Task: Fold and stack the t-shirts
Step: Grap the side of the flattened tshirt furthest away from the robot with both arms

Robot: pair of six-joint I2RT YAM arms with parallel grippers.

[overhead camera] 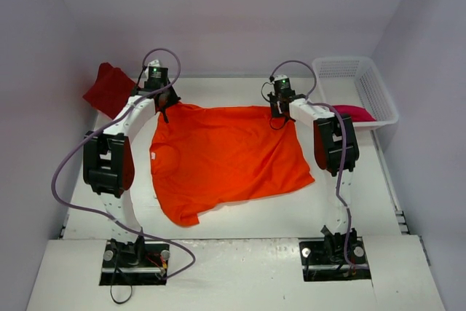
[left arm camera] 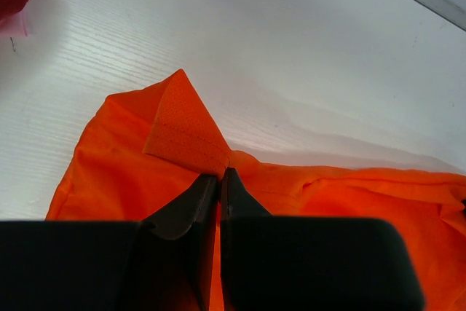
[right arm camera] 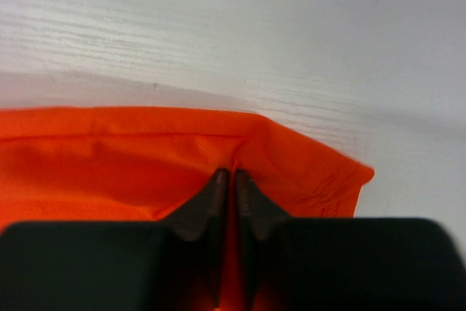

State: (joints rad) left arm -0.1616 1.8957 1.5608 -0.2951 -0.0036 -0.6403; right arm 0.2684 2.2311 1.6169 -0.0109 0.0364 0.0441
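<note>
A bright orange t-shirt [overhead camera: 226, 154] lies spread flat across the middle of the table. At its far left corner my left gripper [overhead camera: 166, 109] is shut on the cloth, and in the left wrist view the pinched fold [left arm camera: 186, 132] stands up just ahead of the left gripper [left arm camera: 220, 174]. At the far right corner my right gripper [overhead camera: 280, 116] is shut on the orange t-shirt's edge [right arm camera: 145, 151], a ridge of cloth caught in the right gripper [right arm camera: 226, 174]. A dark red t-shirt [overhead camera: 109, 89] lies folded at the far left. A crimson-pink t-shirt [overhead camera: 354, 113] sits in the basket.
A white plastic mesh basket [overhead camera: 364, 78] stands at the far right by the wall. Walls enclose the table on three sides. Purple cables loop from both arms. Bare white table [overhead camera: 240, 220] shows between the shirt and the arm bases.
</note>
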